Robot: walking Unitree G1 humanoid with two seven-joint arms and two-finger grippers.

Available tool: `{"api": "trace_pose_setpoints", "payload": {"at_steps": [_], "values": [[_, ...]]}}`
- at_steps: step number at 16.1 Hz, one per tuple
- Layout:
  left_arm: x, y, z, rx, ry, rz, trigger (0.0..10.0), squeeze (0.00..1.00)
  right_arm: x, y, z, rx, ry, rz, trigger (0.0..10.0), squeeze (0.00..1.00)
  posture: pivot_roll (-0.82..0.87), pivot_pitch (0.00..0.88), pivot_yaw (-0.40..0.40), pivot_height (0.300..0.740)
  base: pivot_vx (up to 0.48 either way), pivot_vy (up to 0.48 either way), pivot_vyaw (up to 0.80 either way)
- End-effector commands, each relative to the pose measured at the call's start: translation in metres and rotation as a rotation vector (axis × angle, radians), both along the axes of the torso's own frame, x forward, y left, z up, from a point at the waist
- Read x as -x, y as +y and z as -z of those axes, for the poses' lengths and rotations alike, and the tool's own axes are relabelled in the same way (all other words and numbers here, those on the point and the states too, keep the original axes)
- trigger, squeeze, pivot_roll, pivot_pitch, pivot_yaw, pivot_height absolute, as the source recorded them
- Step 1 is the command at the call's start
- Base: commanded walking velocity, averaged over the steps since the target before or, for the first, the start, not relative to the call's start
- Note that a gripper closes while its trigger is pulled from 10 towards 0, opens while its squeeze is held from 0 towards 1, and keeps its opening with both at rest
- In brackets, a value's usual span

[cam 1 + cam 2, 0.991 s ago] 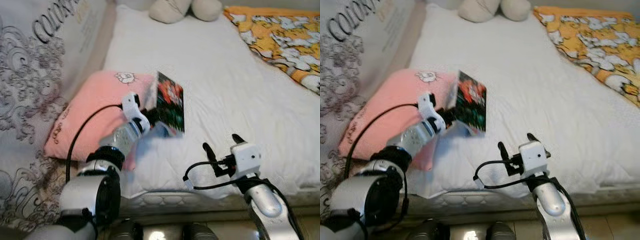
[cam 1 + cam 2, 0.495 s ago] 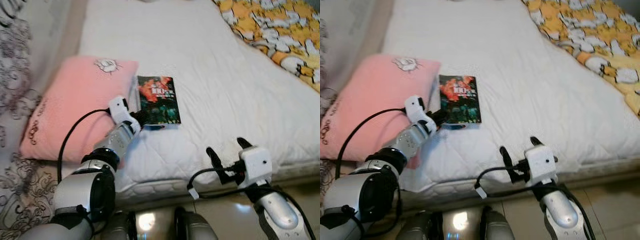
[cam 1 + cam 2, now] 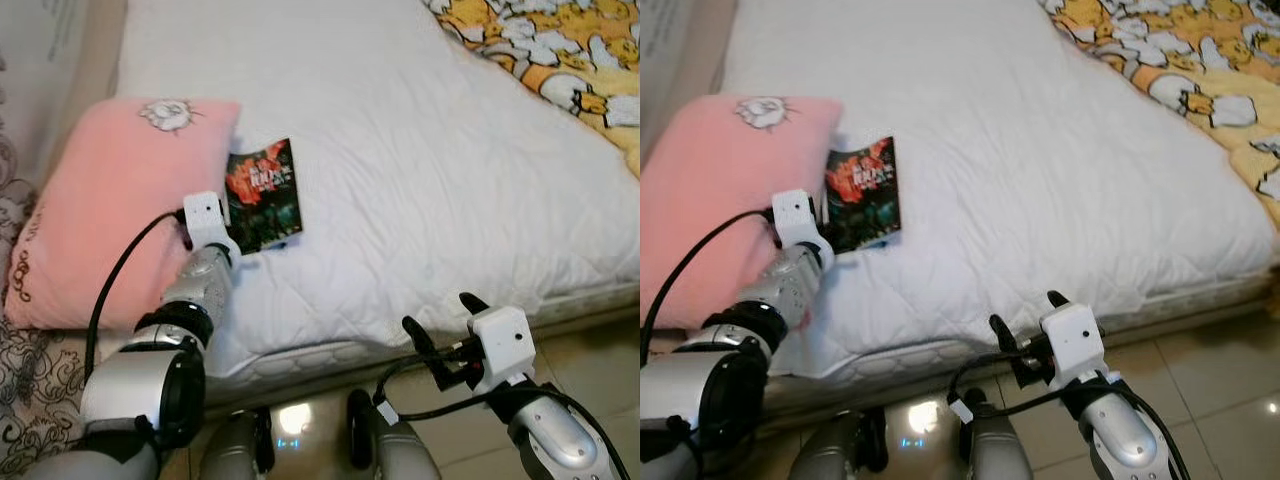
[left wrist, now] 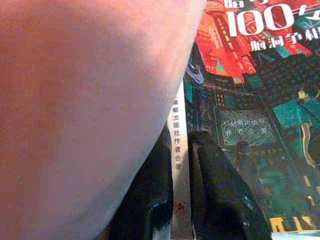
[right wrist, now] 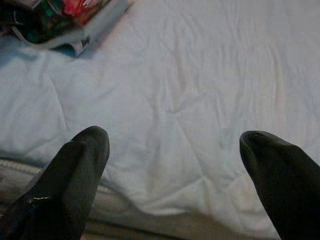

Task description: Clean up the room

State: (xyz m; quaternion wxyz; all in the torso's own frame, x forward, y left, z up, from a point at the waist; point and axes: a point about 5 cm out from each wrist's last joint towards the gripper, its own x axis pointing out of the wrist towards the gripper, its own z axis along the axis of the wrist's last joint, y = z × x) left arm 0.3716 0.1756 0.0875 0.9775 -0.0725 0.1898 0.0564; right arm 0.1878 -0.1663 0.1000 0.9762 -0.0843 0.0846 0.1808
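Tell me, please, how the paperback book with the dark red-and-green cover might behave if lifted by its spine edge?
The dark paperback book looks thin and soft-covered, so it probably flexes and droops. The left claw pinches only its spine edge, so the pages may fan open. It seems light, though the glossy cover could slip.

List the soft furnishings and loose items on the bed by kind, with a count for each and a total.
Pink pillow: 1
Book, its spine pinched by the left gripper: 1
Orange patterned blanket: 1
White quilted cover: 1
Total: 4
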Motion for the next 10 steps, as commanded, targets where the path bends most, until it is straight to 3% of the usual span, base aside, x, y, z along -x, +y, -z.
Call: {"api": "trace_pose_setpoints", "payload": {"at_steps": [1,3,5,7,8,10], "values": [[0.018,0.005,0.03,-0.048,0.135,0.001,10.0,0.0,0.004,-0.002,0.005,-0.007,0.038,-0.005,10.0,0.0,-0.35,0.293,-0.052,0.731,0.0,0.0,0.0],[0.018,0.005,0.029,-0.096,0.136,0.031,10.0,0.0,0.005,-0.001,0.007,-0.007,0.046,-0.008,10.0,0.0,-0.34,0.293,-0.05,0.731,0.0,0.0,0.0],[0.018,0.009,0.029,-0.244,0.135,0.045,10.0,0.0,0.006,-0.003,0.009,-0.003,0.053,-0.007,10.0,0.0,-0.34,0.293,-0.047,0.731,0.0,0.0,0.0],[0.026,0.02,0.037,-0.333,0.172,0.023,10.0,0.0,0.006,-0.002,0.01,0.0,0.058,-0.01,10.0,0.0,-0.34,0.292,-0.048,0.731,0.0,0.0,0.0],[0.027,0.021,0.038,-0.35,0.175,0.027,10.0,0.0,0.006,-0.002,0.011,0.0,0.058,-0.011,10.0,0.0,-0.33,0.292,-0.047,0.731,0.0,0.0,0.0],[0.027,0.016,0.039,-0.293,0.166,0.029,10.0,0.0,0.005,-0.001,0.011,0.001,0.058,-0.015,10.0,0.0,-0.33,0.29,-0.048,0.731,0.0,0.0,0.0]]}}
